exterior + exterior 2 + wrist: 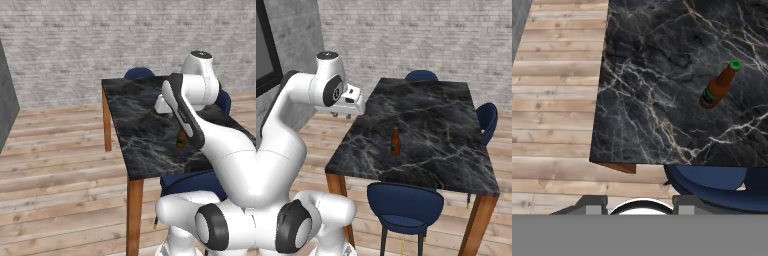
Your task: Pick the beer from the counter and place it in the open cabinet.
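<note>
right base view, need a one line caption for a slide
Beer stands upright on the marble counter; arm's gripper hovers beside its edge.

We counted one beer [395, 142] standing on one table [446, 115]. Around that table we counted three blue chairs: one at the near edge [405, 205], one at the far end [421, 75] and one at the side [487, 120] (largely hidden by the tabletop). One robot arm [286, 120] rose beside them.
</note>
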Tool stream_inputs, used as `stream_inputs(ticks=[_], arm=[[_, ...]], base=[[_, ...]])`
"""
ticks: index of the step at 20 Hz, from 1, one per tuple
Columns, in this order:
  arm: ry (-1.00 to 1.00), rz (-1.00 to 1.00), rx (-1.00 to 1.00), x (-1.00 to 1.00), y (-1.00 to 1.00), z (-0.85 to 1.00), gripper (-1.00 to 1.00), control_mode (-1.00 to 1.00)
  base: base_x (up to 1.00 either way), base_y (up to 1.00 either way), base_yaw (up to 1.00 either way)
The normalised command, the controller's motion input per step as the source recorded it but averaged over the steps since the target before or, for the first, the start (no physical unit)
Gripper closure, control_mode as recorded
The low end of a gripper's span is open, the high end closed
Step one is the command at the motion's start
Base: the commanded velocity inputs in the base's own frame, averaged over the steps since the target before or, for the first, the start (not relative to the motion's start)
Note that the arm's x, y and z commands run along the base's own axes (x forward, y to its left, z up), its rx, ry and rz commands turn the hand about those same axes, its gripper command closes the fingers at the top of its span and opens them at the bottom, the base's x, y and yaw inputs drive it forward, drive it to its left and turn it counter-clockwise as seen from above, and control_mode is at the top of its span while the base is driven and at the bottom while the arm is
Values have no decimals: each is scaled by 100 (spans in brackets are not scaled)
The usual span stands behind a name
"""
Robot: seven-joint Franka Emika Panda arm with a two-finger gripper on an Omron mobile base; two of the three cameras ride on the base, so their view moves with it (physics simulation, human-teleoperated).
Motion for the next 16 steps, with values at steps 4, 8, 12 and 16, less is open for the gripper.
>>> stream_inputs(ticks=[4,8,12,16], arm=[[0,0,-1,7,-9,0,-100,-100],[0,-1,-2,14,-16,0,-100,-100],[0,-2,-3,18,-19,0,-100,-100],[0,-2,-3,25,-23,0,-100,-100]], base=[[0,0,0],[0,0,0],[0,0,0],[0,0,0]])
